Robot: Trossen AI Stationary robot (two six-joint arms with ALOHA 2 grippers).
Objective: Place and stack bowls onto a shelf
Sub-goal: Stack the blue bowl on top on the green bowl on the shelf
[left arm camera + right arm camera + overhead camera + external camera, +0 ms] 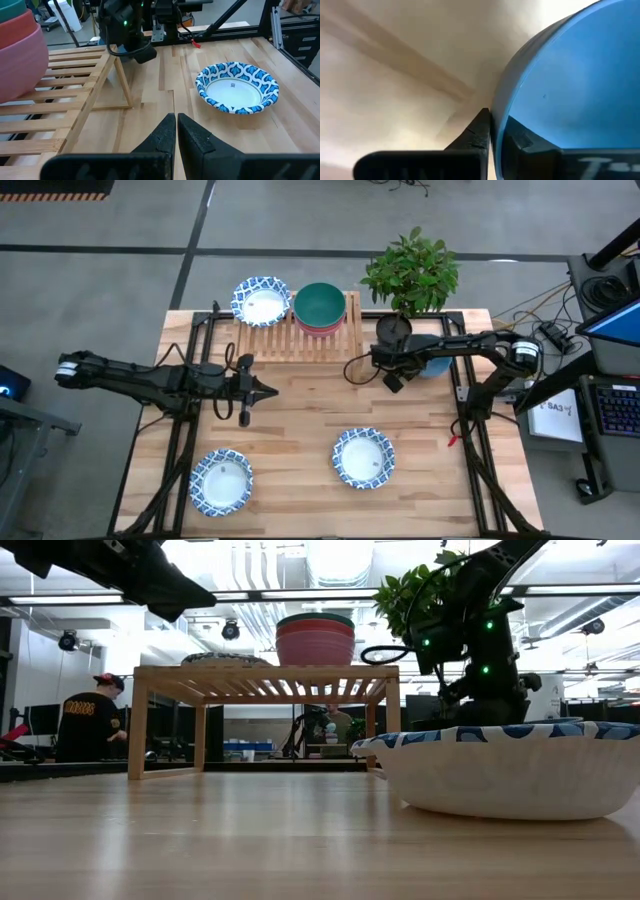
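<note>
Workshop floor and ceiling lights behind; wooden desk point(300, 430) carrying a low slatted shelf point(290, 340) at its far edge. On the shelf: 1 patterned bowl point(260, 301) on the left half, and a stack of plain bowls point(320, 308), green over red and pink, on the right half. On the desk, well apart from the shelf: 2 more patterned bowls, near-left point(221, 480) and near-centre point(363, 457). Beside the shelf's right end, below the potted plant point(412, 272): right gripper point(492, 137), jaws clamped on the rim of the blue bowl point(570, 85), 1 finger inside the wall and 1 outside, as shown in the right wrist view; bowl mostly hidden under the arm in the high view. Left gripper point(176, 131) waiting over mid-desk in front of the shelf, jaws together and empty.

Step in hand, judged: blue bowl just gripped, lift and carry to the shelf still to come.

Risks from here:
- thin rim pinch, so possible swing or slip of the bowl once raised
- shelf leg and plant both near the right arm, so a low or wide path may knock either
- stack already 3 high, so an off-centre or tilted release may tip or shove it toward the shelf edge
</note>
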